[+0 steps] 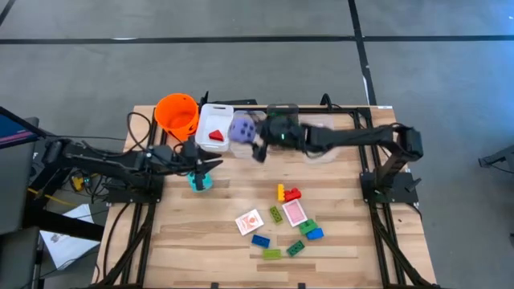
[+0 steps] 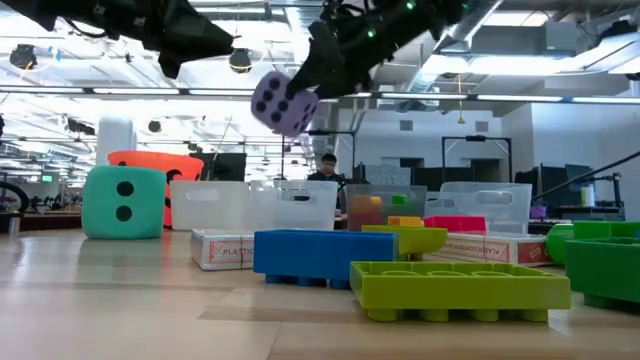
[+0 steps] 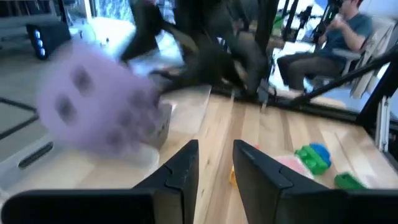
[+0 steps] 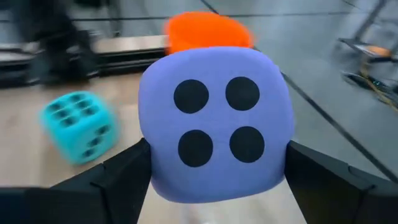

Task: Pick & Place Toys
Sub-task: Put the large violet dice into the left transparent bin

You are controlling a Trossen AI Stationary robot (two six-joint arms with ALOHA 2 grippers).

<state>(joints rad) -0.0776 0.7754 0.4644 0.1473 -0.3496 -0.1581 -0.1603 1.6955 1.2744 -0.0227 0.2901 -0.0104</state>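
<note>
Two dice in play: purple die [image 1: 242,128] riding in R gripper [image 1: 259,148], teal die [image 1: 199,180] sitting on table under L gripper [image 1: 210,168].
Near (front of table): bricks [image 1: 289,238] and cards [image 1: 250,221] lying loose, well apart from both arms.
R fingers: clamping purple die betw. wide-spread pads, four-pip face toward wrist cam; die lifted off table.
L fingers: nearly closed, holding nothing, hovering well above teal die.
Key relation: purple die hanging over clear bins [image 1: 215,128], orange bucket [image 1: 177,113] just beyond; R arm nearer, drop looking like straight down.
Hard to see: motion smearing R wrist; which bin lies directly below, can't tell.
</note>
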